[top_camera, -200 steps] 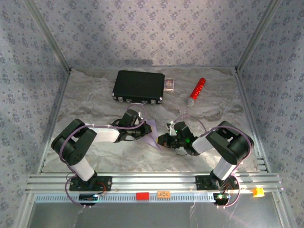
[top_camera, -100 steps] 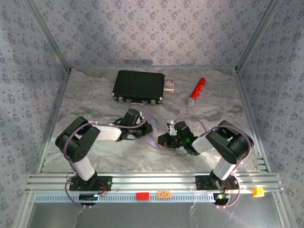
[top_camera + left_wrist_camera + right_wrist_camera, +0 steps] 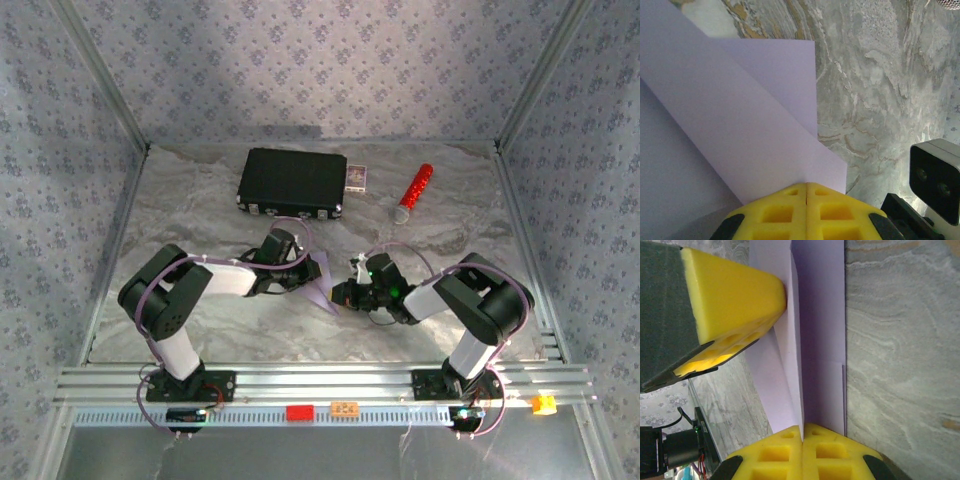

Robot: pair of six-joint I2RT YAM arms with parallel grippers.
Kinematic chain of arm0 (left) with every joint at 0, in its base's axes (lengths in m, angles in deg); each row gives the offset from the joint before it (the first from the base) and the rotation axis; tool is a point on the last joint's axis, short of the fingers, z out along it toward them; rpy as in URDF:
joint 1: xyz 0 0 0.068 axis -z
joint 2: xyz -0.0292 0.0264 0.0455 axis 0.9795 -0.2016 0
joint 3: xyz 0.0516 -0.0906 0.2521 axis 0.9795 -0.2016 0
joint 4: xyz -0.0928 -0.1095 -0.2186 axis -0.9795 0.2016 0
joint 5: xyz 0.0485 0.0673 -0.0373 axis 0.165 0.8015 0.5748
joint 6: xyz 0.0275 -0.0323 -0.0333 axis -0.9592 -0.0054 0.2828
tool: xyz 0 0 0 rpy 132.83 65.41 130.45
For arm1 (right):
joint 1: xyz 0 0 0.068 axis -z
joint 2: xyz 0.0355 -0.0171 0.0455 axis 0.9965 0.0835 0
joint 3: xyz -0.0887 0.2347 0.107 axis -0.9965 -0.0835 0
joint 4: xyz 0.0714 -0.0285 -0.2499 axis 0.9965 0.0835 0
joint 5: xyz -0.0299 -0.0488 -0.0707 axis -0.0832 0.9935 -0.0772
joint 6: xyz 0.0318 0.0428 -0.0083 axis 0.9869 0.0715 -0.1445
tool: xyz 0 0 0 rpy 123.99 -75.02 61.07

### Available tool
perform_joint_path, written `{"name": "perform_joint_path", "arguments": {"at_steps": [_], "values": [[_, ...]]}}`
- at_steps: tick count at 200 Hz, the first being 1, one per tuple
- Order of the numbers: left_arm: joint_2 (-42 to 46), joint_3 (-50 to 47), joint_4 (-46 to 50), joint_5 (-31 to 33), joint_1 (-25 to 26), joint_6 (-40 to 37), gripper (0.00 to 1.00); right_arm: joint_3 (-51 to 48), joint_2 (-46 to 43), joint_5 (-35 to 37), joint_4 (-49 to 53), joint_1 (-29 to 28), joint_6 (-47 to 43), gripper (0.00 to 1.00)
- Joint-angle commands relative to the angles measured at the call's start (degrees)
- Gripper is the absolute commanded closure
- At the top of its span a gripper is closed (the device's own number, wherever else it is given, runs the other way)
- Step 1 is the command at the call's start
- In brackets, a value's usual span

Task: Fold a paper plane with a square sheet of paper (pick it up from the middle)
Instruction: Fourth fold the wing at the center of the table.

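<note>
The square sheet of paper is pale lilac and folded into overlapping flaps. It is held just above the table's middle, between both grippers. My left gripper is shut on its left side. In the left wrist view the yellow fingertips meet on the paper's near edge. My right gripper is shut on the paper's right end. In the right wrist view its gripper pinches a standing crease of the paper. A yellow fingertip of the left gripper presses the same sheet at the upper left.
A black case lies at the back with a small card box beside it. A red-and-silver cylinder lies to the right of them. The marbled table is ringed by patterned walls, with a metal rail at the front.
The left arm's elbow has swung a little to the right. Both grippers stay shut on the paper, almost where they were.
</note>
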Motion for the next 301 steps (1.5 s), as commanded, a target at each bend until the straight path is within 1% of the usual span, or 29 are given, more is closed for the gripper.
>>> {"name": "perform_joint_path", "arguments": {"at_steps": [1, 33, 206, 301], "values": [[-1.22, 1.63, 1.11, 0.89, -0.32, -1.3, 0.94, 0.76, 2.68, 2.71, 7.84, -0.5, 0.31, 0.96], [-1.74, 2.22, 1.35, 0.88, -0.35, -1.48, 0.94, 1.52, 2.68, 3.14, 10.61, -0.45, 0.78, 0.96], [-4.03, 3.93, 2.27, -1.2, -0.28, -2.78, 0.94, 1.52, 2.83, 3.54, 11.21, -0.17, 1.85, 0.96], [-5.96, 4.91, 7.27, -0.66, -0.27, -3.14, 0.96, 1.69, 2.86, 3.12, 11.37, -0.13, 1.84, 0.95]]}}
